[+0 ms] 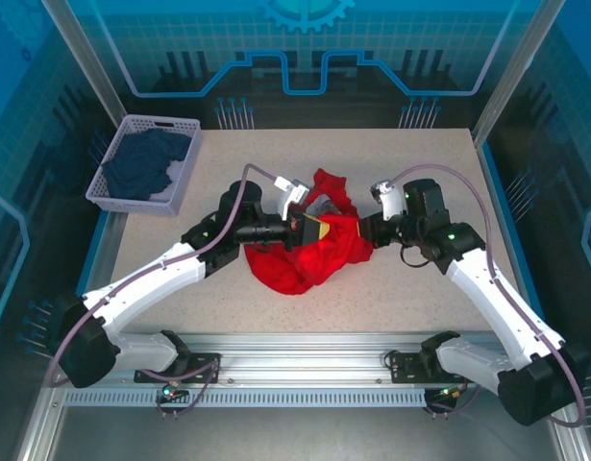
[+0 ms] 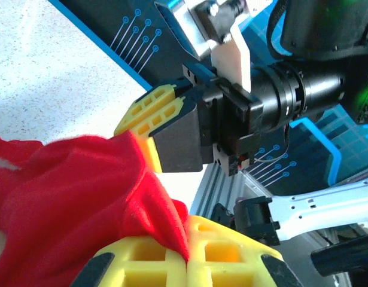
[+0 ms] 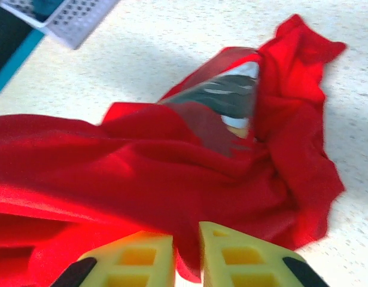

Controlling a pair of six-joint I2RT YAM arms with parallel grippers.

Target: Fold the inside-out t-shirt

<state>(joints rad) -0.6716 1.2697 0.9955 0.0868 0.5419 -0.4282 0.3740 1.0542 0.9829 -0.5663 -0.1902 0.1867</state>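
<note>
The inside-out t-shirt (image 1: pixel 309 254) is a crumpled bright red heap at the middle of the table, with a grey print showing on its inner face (image 3: pixel 228 98). My left gripper (image 1: pixel 316 230) is shut on a fold of the red cloth (image 2: pixel 166 221), its yellow fingers (image 2: pixel 231 257) pressed together on it. My right gripper (image 1: pixel 364 230) meets the heap from the right. Its yellow fingers (image 3: pixel 243 260) are opening at the shirt (image 3: pixel 186 245). The right gripper's yellow and black tip (image 2: pixel 154 113) faces the left wrist camera, touching the cloth.
A lavender basket (image 1: pixel 184 163) holding a dark navy garment (image 1: pixel 141 163) sits at the table's far left corner. The speckled table (image 1: pixel 420 288) lies bare around the shirt. Both arms converge over the table's middle. A rail (image 1: pixel 305 370) runs along the near edge.
</note>
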